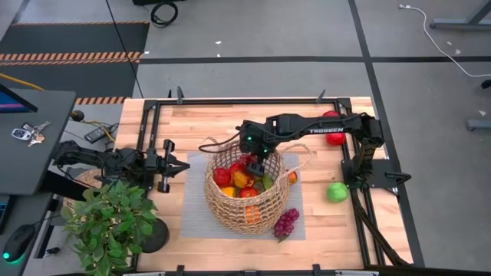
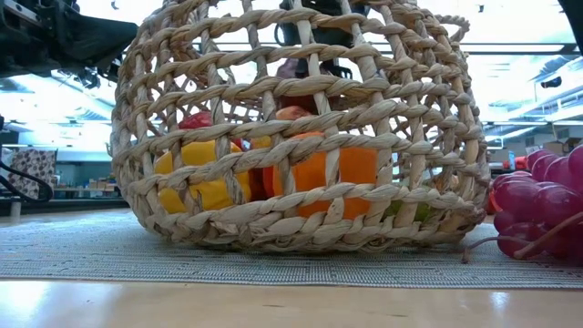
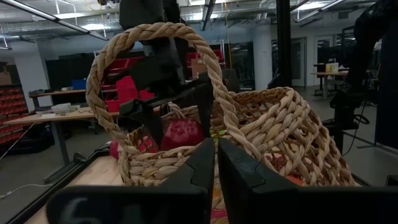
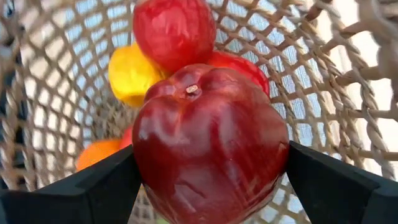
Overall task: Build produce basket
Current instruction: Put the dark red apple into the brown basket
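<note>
The right hand (image 4: 208, 180) grips a red apple (image 4: 208, 146) over the basket (image 1: 230, 211) mid-surface; next it should likely lower and release. The left hand (image 3: 216, 162), fingers closed, waits beside the basket.

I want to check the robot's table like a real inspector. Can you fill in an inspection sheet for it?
Surface: wooden table with a grey mat under the basket.
Job's things: wicker basket holds several fruits; purple grapes lie beside it on the mat; green apple and a red fruit sit outside.
Clutter: potted plant at the table's corner.
Grippers: right gripper over the basket, jaws shut on a red apple; left gripper waits beside the basket, jaws shut.
Cables: white cable on the floor.
Surroundings: keys on a side desk.
</note>
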You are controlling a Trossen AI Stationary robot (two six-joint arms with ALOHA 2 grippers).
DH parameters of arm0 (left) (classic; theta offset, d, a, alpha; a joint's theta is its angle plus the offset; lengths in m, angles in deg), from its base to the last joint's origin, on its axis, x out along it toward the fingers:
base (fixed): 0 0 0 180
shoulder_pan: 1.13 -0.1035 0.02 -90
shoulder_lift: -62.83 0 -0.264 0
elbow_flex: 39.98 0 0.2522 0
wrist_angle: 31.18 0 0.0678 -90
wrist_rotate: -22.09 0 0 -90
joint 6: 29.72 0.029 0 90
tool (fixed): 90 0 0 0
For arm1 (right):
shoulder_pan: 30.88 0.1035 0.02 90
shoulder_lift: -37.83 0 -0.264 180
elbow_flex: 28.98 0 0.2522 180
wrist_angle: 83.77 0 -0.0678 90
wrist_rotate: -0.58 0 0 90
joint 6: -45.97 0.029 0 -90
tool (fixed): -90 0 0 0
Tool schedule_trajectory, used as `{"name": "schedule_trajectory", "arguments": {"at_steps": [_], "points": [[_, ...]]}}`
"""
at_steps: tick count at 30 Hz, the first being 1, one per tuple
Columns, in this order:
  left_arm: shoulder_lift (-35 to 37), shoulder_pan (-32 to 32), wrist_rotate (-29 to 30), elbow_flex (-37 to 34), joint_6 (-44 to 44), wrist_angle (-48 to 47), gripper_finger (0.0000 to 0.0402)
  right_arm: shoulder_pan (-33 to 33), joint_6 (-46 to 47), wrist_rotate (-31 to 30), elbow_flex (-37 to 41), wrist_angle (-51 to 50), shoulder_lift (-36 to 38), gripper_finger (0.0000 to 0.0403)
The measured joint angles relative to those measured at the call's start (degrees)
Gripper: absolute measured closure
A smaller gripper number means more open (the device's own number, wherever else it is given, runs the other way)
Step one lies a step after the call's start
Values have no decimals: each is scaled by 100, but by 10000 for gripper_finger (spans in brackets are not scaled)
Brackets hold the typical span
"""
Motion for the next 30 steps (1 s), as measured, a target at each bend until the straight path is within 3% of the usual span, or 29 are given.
{"name": "schedule_trajectory", "arguments": {"at_steps": [3, 16, 23, 30], "points": [[0, 1, 0, 0, 0, 0, 370, 53, -300, -16, 0, -17, 0, 29], [0, 0, 2, 0, 0, 0, 372, 73, -91, -45, 0, -35, 0, 29], [0, 1, 2, -2, 0, 0, 366, 67, -82, -168, -23, -49, 0, 6], [0, 1, 2, 0, 0, 0, 374, 72, -214, -656, -747, -551, 60, 8]]}}
